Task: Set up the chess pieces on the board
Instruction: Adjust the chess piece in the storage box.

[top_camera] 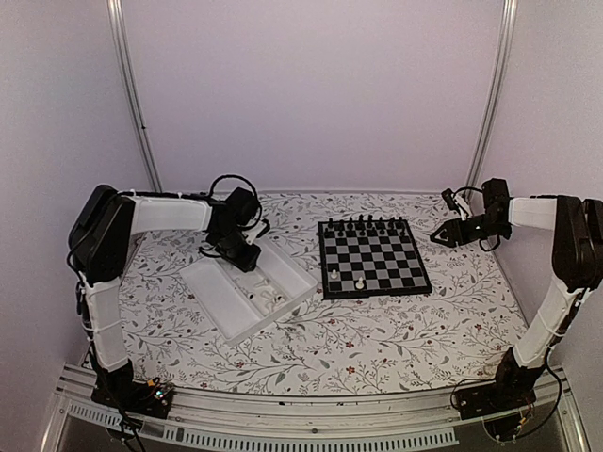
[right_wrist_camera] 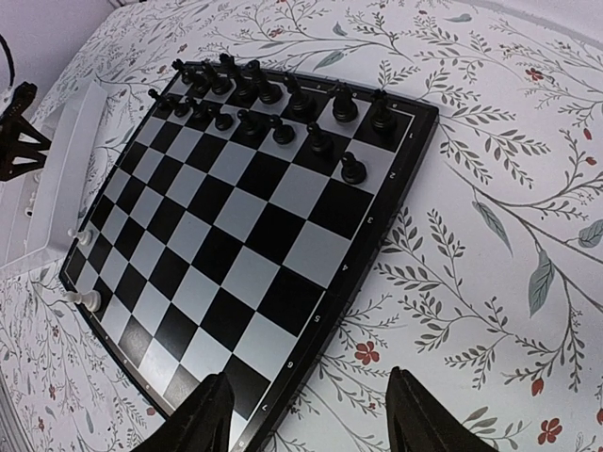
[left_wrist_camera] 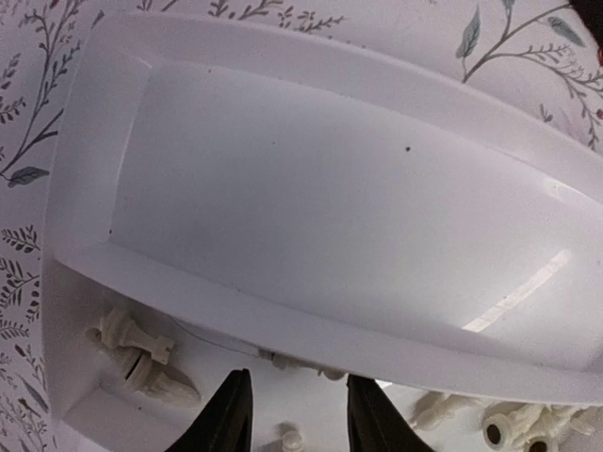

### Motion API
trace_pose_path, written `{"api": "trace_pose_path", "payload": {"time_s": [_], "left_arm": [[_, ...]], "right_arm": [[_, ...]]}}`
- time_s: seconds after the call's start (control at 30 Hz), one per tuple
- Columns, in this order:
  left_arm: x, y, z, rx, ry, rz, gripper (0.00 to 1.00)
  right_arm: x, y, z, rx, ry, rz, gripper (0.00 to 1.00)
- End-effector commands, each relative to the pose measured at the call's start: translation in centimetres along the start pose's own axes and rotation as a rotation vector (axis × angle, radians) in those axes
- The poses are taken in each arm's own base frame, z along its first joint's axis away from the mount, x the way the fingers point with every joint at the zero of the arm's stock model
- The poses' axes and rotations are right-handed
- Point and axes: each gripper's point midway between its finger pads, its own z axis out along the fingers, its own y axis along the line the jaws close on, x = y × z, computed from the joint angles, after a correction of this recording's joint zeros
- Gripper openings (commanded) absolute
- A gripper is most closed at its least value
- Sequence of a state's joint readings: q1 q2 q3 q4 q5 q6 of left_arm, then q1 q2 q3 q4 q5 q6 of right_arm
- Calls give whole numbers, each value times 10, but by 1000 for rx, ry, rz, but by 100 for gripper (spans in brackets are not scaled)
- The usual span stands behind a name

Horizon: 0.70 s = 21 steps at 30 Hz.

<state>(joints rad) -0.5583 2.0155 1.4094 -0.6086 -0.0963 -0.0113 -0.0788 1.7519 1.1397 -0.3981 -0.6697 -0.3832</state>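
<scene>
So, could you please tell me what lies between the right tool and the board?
Only bare floral tablecloth separates the right tool from the board, as the top view shows.

White compartmented tray (top_camera: 215, 299), lying askew on a floral-print tablecloth (top_camera: 377, 344) left of centre, its long shallow troughs split by raised ridges. Tiny black chessmen (right_wrist_camera: 254, 94), standing upright in two close rows well to the right of the tray, back row taller than front. Plain pale walls (top_camera: 311, 94) on three sides, with two slanting metal posts (top_camera: 132, 94) at the rear corners and a slotted metal rail (top_camera: 301, 419) along the near edge.
</scene>
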Motion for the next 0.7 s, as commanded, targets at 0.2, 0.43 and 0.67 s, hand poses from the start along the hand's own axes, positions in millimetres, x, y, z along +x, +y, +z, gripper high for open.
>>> {"api": "trace_pose_path", "payload": {"time_s": [0.2,0.43,0.67], "left_arm": [[-2,20,-20,34,-71,-96,33],[-9,19,-8,82,-62,-150,35],[-8,10,5,133,-31,-212,37]], "right_arm": [[-9,4,0,-22,-14,-23,59],[-10,4,-2,-14,-15,-29,59],[-9,3,-1,-13,-11,-27,59]]}}
